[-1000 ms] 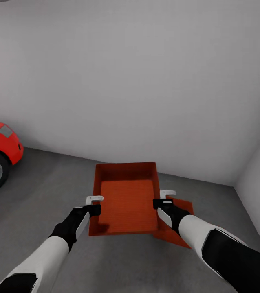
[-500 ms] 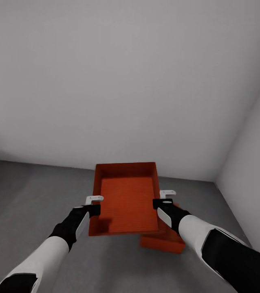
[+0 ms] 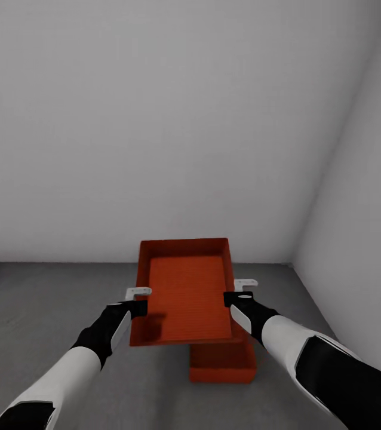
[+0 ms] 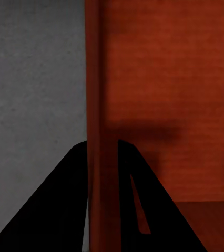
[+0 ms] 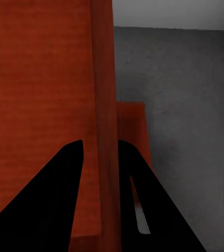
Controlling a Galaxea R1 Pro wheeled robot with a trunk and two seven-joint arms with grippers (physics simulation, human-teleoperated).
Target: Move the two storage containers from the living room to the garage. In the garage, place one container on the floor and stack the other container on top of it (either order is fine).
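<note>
Stacking step in hand: the carried storage container (image 3: 184, 289) is clamped by its side walls in left gripper (image 3: 137, 298) and right gripper (image 3: 238, 291) above the concrete floor (image 3: 47, 310), needing rightward alignment over the floor container (image 3: 221, 364) before lowering.

Orange-red, finely ribbed held container (image 3: 186, 292); matching orange-red second container (image 3: 221, 362) at 5 o'clock; speckled dark grey floor (image 3: 35, 304); plain white walls (image 3: 154, 119).

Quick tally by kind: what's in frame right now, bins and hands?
Orange-red ribbed open-topped bins: 2, one held, one on the grey concrete floor
Black robot hands: 2, left hand and right hand, each clamped on a side wall of the held bin
Total: 4
</note>
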